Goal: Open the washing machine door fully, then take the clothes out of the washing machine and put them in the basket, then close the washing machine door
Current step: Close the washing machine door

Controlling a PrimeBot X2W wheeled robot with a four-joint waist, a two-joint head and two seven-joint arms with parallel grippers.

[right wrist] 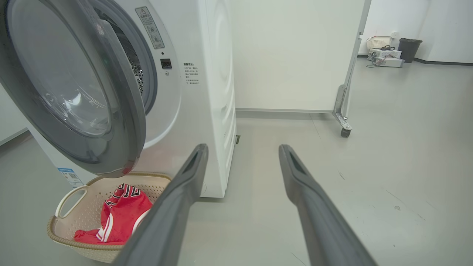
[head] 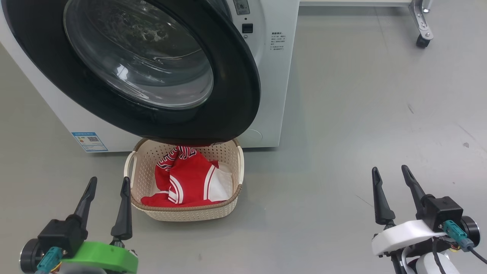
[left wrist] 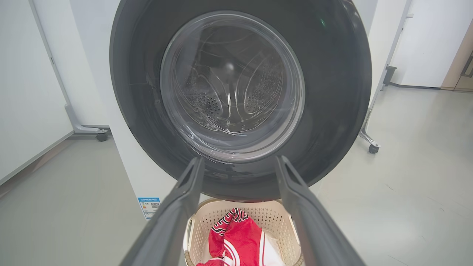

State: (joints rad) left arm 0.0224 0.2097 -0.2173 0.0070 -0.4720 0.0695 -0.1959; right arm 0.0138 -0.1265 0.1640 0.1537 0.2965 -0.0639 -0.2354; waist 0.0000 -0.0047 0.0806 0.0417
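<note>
One washing machine [head: 271, 95], one basket [head: 182, 215], two grippers [head: 109, 179] [head: 389, 168].

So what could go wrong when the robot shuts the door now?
1. The washing machine door hangs just above the back edge of the basket. The red clothes pile up near its lower edge and might get brushed or caught as it swings.
2. The door is wide open, so a weak push could leave it unlatched.
3. The fingers of the left gripper might slip on the glossy black rim.

Glossy black door [head: 243, 95]; perforated plastic basket [head: 228, 152]
</note>
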